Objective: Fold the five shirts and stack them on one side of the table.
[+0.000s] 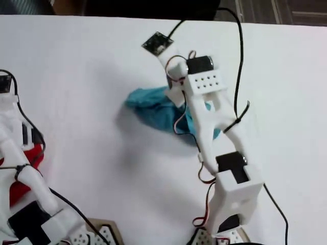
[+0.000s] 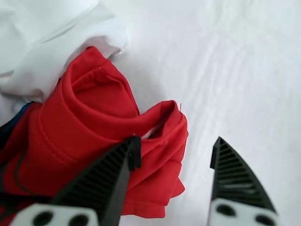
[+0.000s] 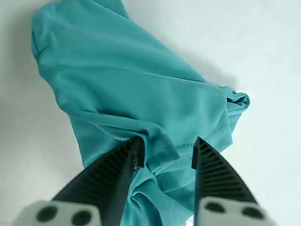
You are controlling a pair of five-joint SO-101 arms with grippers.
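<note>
Teal shirt (image 1: 148,107) lay crumpled at frame centre; right gripper (image 3: 167,150) stood apart astride a fold. Red shirt (image 1: 34,157) lay at left edge; left gripper (image 2: 174,153) stood apart over its hem.

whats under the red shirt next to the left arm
A dark blue edge peeks out from beneath the red shirt, with bunched white fabric beside it. How far either runs underneath is covered.

From up high, the right arm (image 1: 204,120) covers the right half of the teal shirt (image 1: 148,104); at the left edge the red shirt (image 1: 14,193) is cut off, partly under the left arm (image 1: 33,181).
</note>
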